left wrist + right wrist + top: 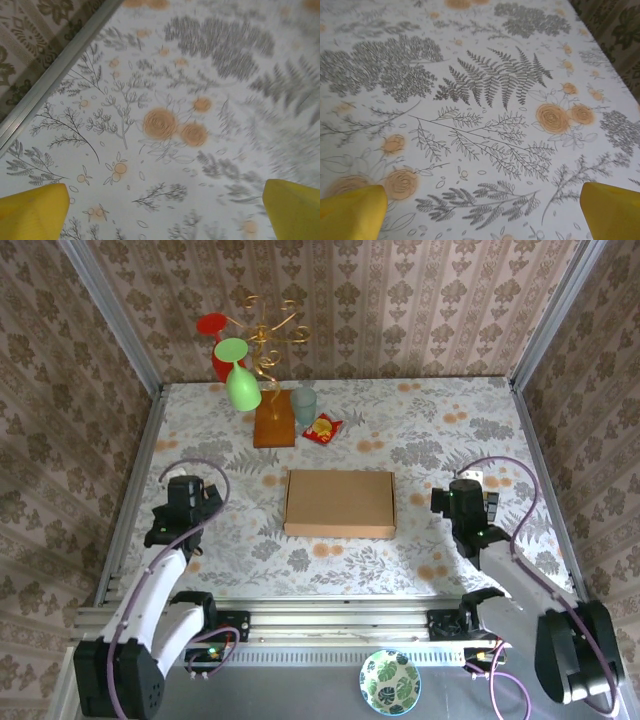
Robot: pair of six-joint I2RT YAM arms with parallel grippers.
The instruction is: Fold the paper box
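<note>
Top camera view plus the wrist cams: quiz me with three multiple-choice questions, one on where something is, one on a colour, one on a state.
1. Where does the paper box lie?
A. In the middle of the table
B. Against the back wall
C. On the front rail

2. What colour is the snack packet, mainly?
A. Blue
B. Red
C. White

3. How do the left gripper and right gripper stand?
A. Both shut on the box
B. One open, one shut
C. Both open, holding nothing

Answers:
1 A, the box sits centred, with bare table all around it.
2 B, its wrapper is red with a yellow patch.
3 C, each wrist view shows yellow fingertips spread wide over bare table.
</note>
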